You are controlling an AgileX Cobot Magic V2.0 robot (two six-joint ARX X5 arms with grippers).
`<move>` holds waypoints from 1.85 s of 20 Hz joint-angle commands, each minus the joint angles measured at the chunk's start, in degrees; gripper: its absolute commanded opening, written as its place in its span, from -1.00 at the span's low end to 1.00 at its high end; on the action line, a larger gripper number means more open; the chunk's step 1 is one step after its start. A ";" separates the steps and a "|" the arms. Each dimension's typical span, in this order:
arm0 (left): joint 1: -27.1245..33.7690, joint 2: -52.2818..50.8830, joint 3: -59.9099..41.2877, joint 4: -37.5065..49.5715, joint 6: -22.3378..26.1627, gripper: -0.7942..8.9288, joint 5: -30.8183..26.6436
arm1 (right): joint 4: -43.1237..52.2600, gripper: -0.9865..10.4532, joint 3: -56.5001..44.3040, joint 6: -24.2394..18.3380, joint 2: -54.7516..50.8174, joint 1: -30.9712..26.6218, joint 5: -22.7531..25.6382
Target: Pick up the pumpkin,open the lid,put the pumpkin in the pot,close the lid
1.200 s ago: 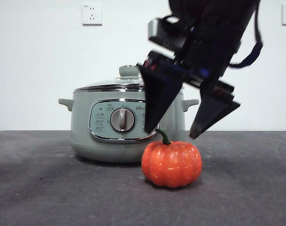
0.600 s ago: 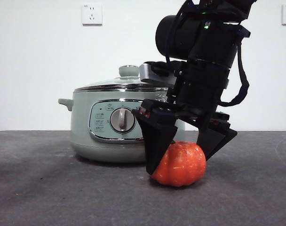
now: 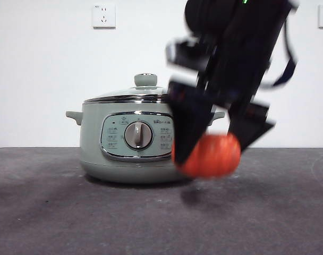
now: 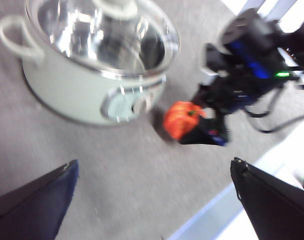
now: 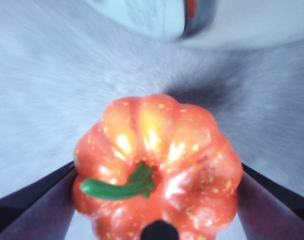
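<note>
The pumpkin (image 3: 208, 155) was sitting on the counter (image 3: 55, 212) a moment ago, with the right gripper (image 3: 217, 143) coming down around it. Now the pumpkin is up in the air, with a small shadow on the counter under it. It hangs just beside the pot (image 3: 129, 143), low by the pot's front. The right gripper's two black jaws are pinching the pumpkin from both sides, and the right wrist view shows it snug between them.

So the pick-up looks done. The lid (image 3: 135, 96) is on the pot, so I think opening it comes next. The left gripper (image 4: 152, 200) is up high and away, looking down at the pot, and its jaws are spread wide with nothing in them. It looks free to go for the lid.

The pumpkin is round and bumpy with ribs, shiny orange with tiny pale dots, and it has a curly green stem (image 5: 119, 186). It looks smooth and hard, so it might slip if the squeeze is weak. The pot is squat and pale green, with a little handle (image 3: 74, 116) on the side and a round dial (image 3: 138, 135) in a shiny frame. The lid is clear glass with a shiny rim and a pale green knob (image 3: 145, 80) on top. The counter is dark grey and looks a bit rough
</note>
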 commanded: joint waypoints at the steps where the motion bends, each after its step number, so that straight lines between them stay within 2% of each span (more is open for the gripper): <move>1: 0.02 0.35 0.42 3.48 -1.60 0.78 -0.28 | -3.17 -0.85 0.09 0.74 -6.91 0.15 0.35; 6: -3.21 7.98 0.85 14.73 -5.38 0.78 -1.64 | -6.91 -0.85 0.09 0.74 -23.74 0.13 0.35; 14: -13.38 32.15 18.18 20.81 -3.69 0.78 -14.40 | -10.19 -0.85 0.09 2.93 -38.88 0.04 0.37; 19: -18.34 48.52 30.10 21.16 -1.25 0.78 -18.47 | -10.93 -0.85 0.09 3.76 -41.46 0.04 0.48; 23: -20.76 57.09 34.42 24.76 -0.90 0.78 -21.42 | -11.32 -0.85 0.09 4.85 -41.66 0.04 0.42; 28: -22.08 63.01 34.62 31.17 -0.74 0.78 -23.85 | -11.61 -0.85 0.09 5.29 -41.77 0.04 0.48; 35: -23.67 66.34 34.62 34.64 -0.72 0.77 -25.42 | -11.63 -0.85 0.09 5.88 -41.77 0.04 0.50; 37: -23.85 66.34 34.62 34.82 -0.74 0.68 -25.35 | -11.65 -0.85 0.09 5.88 -41.77 0.04 0.55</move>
